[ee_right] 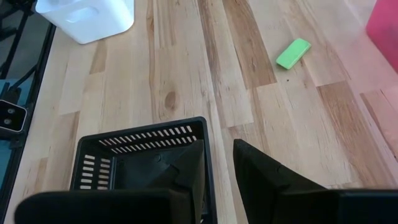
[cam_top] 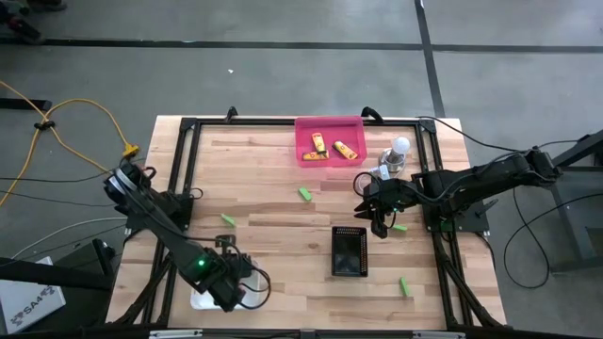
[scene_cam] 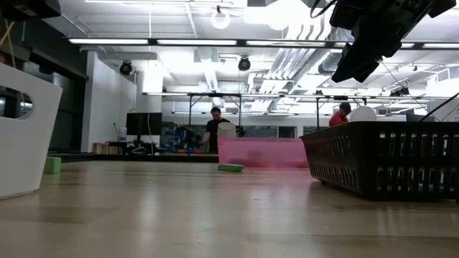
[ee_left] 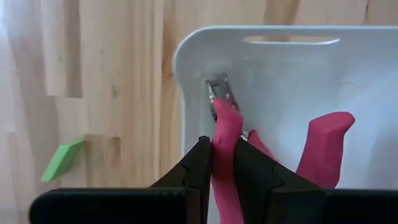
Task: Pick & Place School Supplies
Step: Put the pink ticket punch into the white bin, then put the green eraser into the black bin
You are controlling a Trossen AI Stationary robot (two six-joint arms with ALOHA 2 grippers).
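Left gripper [ee_left: 217, 163] at 7 o'clock of bench, fingers clenched on pink-handled plier-like tool [ee_left: 225, 134], nose down inside white plastic bin [ee_left: 292, 81]; likely sorting drop, second pink tool [ee_left: 323, 146] lying there.

Right gripper [ee_right: 219, 163] hovers near centre just behind black slotted basket [ee_right: 140, 155], fingers part-spread, empty.

Green block [ee_right: 293, 53] lies loose on pale plank bench [cam_top: 273, 221]. Workshop room behind, people far off.

Pink pliers [ee_left: 225, 134], white bin [ee_left: 292, 81]

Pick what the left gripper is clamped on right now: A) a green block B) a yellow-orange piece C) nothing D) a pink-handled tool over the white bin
D: in the left wrist view the left gripper is shut on a pink-handled tool over the white bin.
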